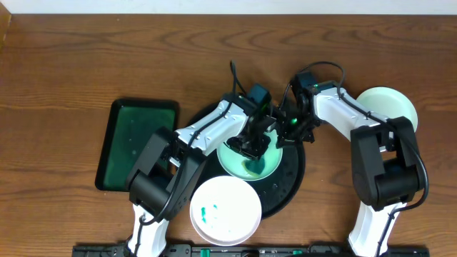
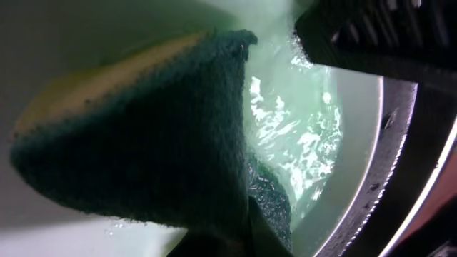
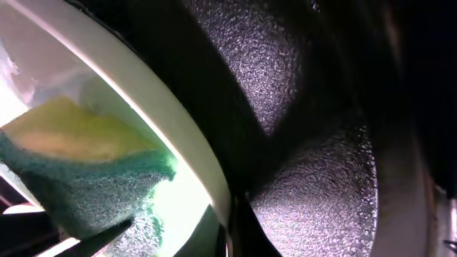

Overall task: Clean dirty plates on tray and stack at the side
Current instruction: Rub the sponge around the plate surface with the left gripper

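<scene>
Wet plate [image 1: 246,168] on tray [image 1: 291,182] lies directly under left gripper [image 1: 255,146], which clamps sponge [image 2: 143,143]; right gripper [image 1: 289,128], closed, sits at plate's right rim, the nearer one for steadying.

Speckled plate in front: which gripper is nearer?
Left. The left gripper, holding a sponge on the wet plate, is just behind the speckled plate; the right gripper pinches the wet plate's rim, farther away.

Brown wooden table [image 1: 86,50]: a dark-green rectangular tray [image 1: 132,143] at left, a round black tray [image 1: 289,182] at centre, a plain white plate [image 1: 393,103] far right, and a teal-specked plate [image 1: 235,200] near, overlapping the black tray's rim.
</scene>
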`<state>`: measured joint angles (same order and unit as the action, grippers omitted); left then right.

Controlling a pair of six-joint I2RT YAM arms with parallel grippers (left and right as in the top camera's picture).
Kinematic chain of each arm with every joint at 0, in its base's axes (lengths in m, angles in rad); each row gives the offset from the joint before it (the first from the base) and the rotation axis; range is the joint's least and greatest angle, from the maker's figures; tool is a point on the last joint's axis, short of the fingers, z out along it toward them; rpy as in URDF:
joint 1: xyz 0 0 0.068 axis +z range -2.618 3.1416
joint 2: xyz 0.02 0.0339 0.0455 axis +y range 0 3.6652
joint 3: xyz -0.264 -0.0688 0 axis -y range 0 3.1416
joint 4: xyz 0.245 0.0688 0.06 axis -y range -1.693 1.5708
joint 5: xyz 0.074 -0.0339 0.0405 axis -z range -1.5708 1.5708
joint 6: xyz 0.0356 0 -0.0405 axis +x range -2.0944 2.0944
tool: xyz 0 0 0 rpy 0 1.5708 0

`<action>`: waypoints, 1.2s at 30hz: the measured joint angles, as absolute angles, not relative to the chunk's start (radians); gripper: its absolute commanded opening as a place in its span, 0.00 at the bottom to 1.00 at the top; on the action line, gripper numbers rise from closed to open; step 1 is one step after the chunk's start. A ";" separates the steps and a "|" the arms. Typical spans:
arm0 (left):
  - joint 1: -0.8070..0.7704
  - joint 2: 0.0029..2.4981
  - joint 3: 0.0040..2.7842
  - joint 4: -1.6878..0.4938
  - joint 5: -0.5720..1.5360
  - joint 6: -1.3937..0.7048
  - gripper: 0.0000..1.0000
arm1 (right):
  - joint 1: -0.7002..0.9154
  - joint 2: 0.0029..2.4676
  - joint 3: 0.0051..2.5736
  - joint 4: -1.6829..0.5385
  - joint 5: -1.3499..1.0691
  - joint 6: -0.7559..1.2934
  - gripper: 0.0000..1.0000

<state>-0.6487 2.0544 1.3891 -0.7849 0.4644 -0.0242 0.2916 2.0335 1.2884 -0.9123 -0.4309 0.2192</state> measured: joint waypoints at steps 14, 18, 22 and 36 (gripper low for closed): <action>-0.625 2.061 1.380 -0.624 0.457 -0.243 0.07 | 0.273 2.031 1.289 -0.924 -0.418 0.219 0.01; -0.594 2.061 1.387 -0.645 0.425 -0.297 0.07 | 0.273 2.031 1.289 -0.923 -0.422 0.220 0.01; -0.533 2.061 1.405 -0.681 0.362 -0.331 0.07 | 0.276 2.032 1.289 -0.916 -0.434 0.221 0.01; -0.468 2.055 1.427 -0.800 0.237 -0.434 0.07 | 0.276 2.032 1.289 -0.915 -0.438 0.227 0.01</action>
